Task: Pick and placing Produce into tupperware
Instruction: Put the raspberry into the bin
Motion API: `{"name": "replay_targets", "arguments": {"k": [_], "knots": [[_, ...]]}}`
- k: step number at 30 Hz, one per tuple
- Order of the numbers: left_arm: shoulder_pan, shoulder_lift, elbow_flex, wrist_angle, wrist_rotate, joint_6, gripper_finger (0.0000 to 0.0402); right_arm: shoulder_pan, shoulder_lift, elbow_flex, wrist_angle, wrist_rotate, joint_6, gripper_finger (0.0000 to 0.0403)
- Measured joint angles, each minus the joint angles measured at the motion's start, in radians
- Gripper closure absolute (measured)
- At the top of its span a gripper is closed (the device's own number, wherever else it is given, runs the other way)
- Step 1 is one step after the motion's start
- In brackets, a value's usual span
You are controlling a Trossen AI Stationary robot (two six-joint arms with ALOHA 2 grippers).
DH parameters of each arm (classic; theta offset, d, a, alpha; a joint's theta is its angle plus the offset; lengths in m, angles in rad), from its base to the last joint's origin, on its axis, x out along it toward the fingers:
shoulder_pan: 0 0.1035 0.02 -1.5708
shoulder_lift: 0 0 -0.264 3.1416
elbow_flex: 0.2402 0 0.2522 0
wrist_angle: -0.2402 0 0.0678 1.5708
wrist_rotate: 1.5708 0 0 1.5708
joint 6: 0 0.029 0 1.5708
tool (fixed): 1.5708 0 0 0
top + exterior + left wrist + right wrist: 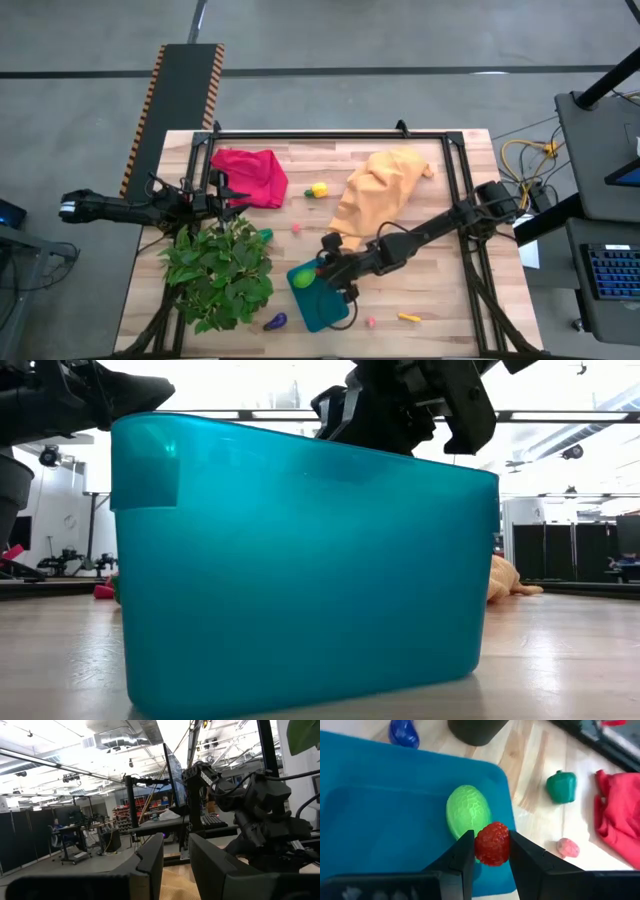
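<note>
The right gripper (490, 851) hangs over the teal tupperware (322, 308) near the table's front edge, jaws clenched on a red toy strawberry (492, 843). A light-green, bumpy toy fruit (468, 815), perhaps a lime, lies inside. The left gripper (175, 855) waits at the far left, fingers narrowly parted, holding nothing.

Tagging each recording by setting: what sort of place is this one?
Most likely a robotics lab or workshop: exposed ceiling ducts, a desk with a keyboard, and a wooden table under a black frame.
</note>
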Motion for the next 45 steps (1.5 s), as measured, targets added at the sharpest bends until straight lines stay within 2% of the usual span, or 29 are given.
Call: {"name": "replay_targets", "arguments": {"k": [3,19,29,35,45], "knots": [[0.0,0.0,0.0,0.0,0.0,0.0,0.0323,-0.005,0.0,0.03,-0.079,-0.042,-0.004,0.0307],[0.0,0.0,0.0,0.0,0.0,0.0,0.0323,-0.011,0.0,0.225,-0.411,-0.048,-0.084,0.0307],[0.0,0.0,0.0,0.0,0.0,0.001,0.0323,-0.04,0.01,0.291,-0.446,-0.112,-0.138,0.0308],[0.0,0.0,0.0,0.001,0.0,0.001,0.0323,-0.055,0.062,0.334,-0.499,-0.123,-0.155,0.0319],[0.0,0.0,0.0,0.001,0.0,0.001,0.0323,-0.053,0.152,0.426,-0.556,-0.139,-0.159,0.0314]]}}
